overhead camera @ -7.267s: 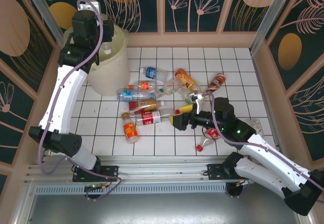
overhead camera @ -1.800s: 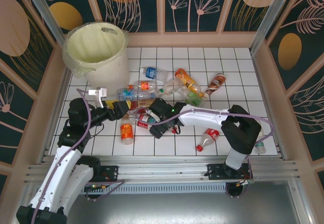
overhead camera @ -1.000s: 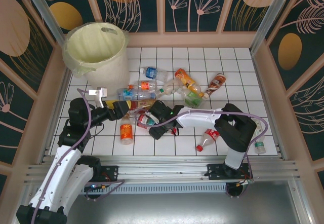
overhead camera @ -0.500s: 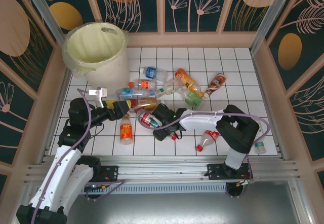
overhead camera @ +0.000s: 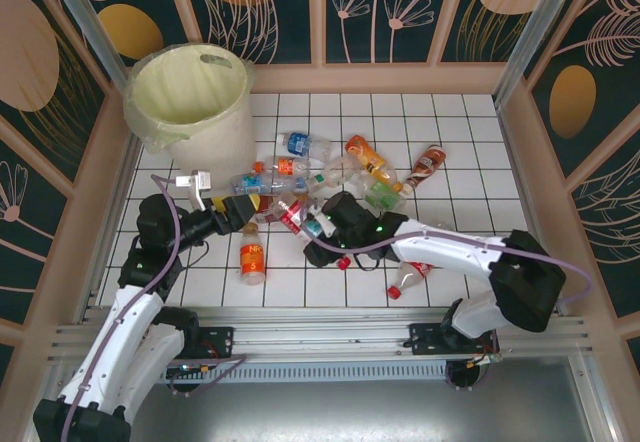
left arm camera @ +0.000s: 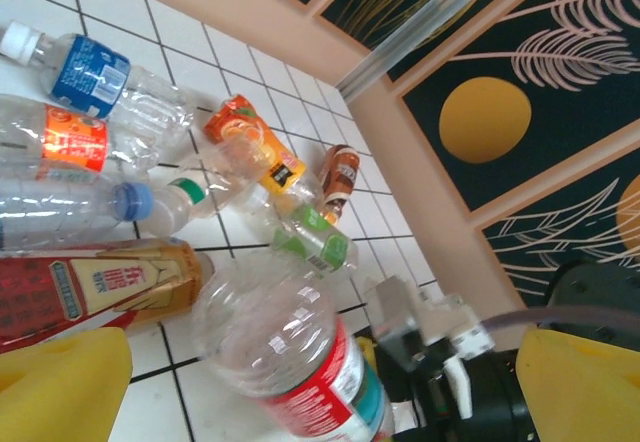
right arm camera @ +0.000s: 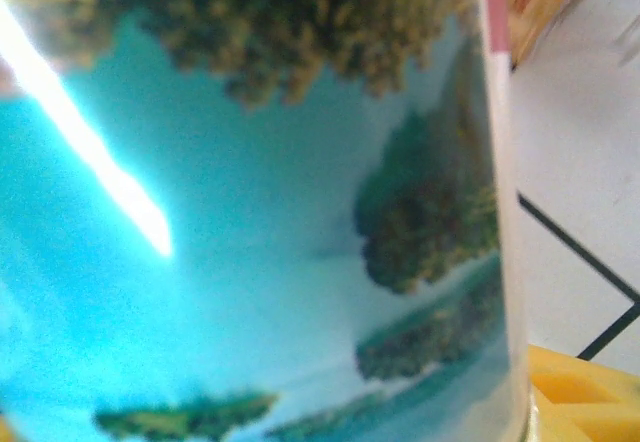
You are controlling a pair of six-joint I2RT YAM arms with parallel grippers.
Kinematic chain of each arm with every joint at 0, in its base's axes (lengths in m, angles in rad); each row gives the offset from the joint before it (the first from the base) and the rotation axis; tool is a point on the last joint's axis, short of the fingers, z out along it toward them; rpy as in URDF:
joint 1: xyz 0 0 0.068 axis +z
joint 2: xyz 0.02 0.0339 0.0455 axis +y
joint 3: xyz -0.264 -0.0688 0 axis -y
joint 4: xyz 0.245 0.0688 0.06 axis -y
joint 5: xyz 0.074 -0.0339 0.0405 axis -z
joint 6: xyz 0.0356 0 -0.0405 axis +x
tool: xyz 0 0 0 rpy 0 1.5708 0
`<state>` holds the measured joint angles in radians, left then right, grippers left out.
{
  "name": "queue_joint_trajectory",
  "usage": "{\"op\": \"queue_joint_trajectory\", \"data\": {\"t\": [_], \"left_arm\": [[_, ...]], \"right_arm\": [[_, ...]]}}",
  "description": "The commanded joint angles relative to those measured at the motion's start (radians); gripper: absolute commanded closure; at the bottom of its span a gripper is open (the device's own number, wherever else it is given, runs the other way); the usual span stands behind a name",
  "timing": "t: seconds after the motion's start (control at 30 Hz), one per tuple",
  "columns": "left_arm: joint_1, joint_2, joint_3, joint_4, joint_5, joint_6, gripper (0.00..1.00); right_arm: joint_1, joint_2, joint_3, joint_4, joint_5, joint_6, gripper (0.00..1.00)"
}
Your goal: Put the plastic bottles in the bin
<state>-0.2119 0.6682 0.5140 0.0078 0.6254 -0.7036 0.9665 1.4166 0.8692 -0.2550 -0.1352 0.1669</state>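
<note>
The cream-white bin (overhead camera: 190, 92) with its pale-yellow bag stands at the back left. Several plastic bottles lie on the tiled floor in the middle, among them a blue-labelled one (overhead camera: 303, 145), an orange one (overhead camera: 368, 158) and a green-labelled one (overhead camera: 380, 194). My right gripper (overhead camera: 316, 232) is shut on a clear bottle with a red and teal label (overhead camera: 298, 218), tilted above the tiles. That label (right arm camera: 250, 212) sits close to the right wrist camera. My left gripper (overhead camera: 243, 214) stands open just left of it, its yellow fingers (left arm camera: 60, 387) wide apart, the held bottle (left arm camera: 300, 352) just beyond their tips, untouched.
An orange-labelled bottle (overhead camera: 252, 257) lies in front of the left gripper. A red-labelled bottle (overhead camera: 412, 272) lies under the right forearm, and the held bottle's red cap (overhead camera: 343, 262) shows near it. Wooden walls (overhead camera: 520, 162) enclose the tiled floor on three sides.
My right gripper went down and closed on the red and teal bottle, while its elbow swung out right. The left arm has moved down from over the bin to the bottles.
</note>
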Motion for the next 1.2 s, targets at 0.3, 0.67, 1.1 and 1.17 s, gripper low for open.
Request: {"op": "queue_joint_trajectory", "data": {"t": [0.3,0.67,1.1,1.17], "left_arm": [[-0.145,0.128,-0.043,0.385,-0.021,-0.177,0.02],[-0.288,0.284,0.003,0.57,-0.021,-0.202,0.03],[-0.328,0.344,0.031,0.659,-0.002,-0.216,0.37],[-0.328,0.346,0.035,0.661,-0.003,-0.219,0.43]], "right_arm": [[-0.118,-0.192,-0.051,0.163,-0.317,0.09,0.35],[-0.123,-0.225,-0.054,0.228,-0.452,0.118,0.35],[-0.137,-0.219,-0.089,0.271,-0.501,0.137,0.34],[-0.14,-0.219,-0.092,0.273,-0.5,0.138,0.35]]}}
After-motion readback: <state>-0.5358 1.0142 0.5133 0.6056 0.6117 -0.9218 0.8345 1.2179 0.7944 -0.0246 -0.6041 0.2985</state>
